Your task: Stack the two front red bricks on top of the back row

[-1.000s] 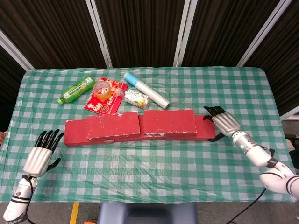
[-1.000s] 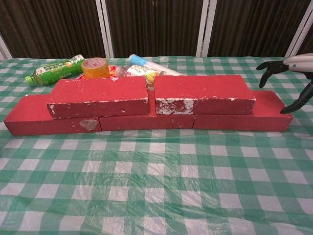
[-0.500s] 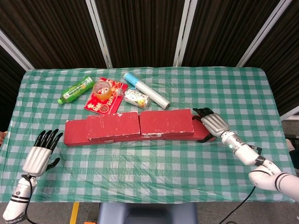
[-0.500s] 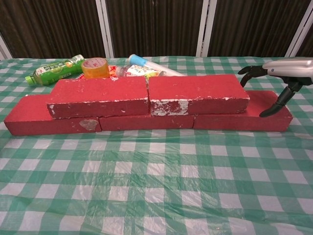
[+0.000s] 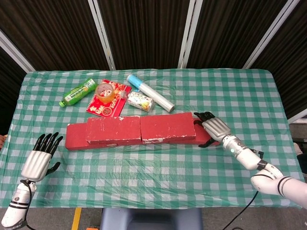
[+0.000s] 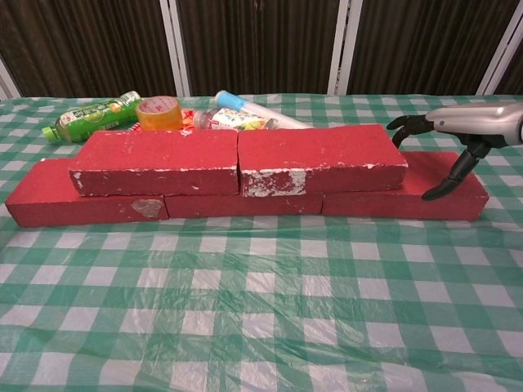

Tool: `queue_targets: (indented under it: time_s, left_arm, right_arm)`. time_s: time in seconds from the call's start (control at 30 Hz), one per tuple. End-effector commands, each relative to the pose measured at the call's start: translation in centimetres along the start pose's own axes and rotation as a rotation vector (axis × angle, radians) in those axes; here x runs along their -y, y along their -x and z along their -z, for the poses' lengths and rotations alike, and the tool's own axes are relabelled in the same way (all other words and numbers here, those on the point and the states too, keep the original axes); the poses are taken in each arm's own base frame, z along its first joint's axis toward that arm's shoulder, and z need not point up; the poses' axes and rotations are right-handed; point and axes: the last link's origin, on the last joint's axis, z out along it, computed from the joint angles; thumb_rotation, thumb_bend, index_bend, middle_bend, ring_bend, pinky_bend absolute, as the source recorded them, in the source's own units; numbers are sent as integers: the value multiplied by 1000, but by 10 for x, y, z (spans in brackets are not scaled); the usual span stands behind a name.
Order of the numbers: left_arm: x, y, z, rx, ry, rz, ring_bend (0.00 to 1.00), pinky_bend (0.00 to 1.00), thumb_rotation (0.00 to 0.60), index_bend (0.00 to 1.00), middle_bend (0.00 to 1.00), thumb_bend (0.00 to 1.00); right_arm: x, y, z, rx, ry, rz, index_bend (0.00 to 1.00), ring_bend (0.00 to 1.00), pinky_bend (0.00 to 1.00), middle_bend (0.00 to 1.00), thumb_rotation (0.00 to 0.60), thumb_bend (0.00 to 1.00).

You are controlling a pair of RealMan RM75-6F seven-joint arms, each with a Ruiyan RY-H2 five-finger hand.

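Right hand, fingers spread, touching right end of upper right chipped red rectangular brick; left hand spread, held apart.

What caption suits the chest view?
Right hand touches the end of the upper right brick.

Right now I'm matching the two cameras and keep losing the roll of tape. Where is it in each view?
Head view: the tape roll lies upper left of centre, on the red packet, right of the green bottle.
Chest view: the tape roll stands at upper left, behind the left top brick.
Shared landmark: the green bottle, just left of the roll in both views.
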Motion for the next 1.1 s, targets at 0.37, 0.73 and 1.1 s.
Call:
queue_targets:
  time_s: [0.37, 0.73, 1.1]
  left_arm:
    - [-1, -4, 3, -20, 5, 0, 0, 57, 600, 0, 0, 250]
    - [0, -21, 15, -94, -26, -18, 0, 57, 600, 0, 0, 271]
    - [-3, -32, 23, -107, -43, -22, 0, 57, 600, 0, 0, 282]
  right_arm:
    - [-16, -8, 29, -79, 33, -21, 285, 0, 0, 13, 527, 189]
    - [-9, 38, 183, -432, 224, 28, 0, 0, 0, 0, 522, 189]
    - [6, 59, 229, -398, 311, 29, 0, 0, 0, 0, 529, 189]
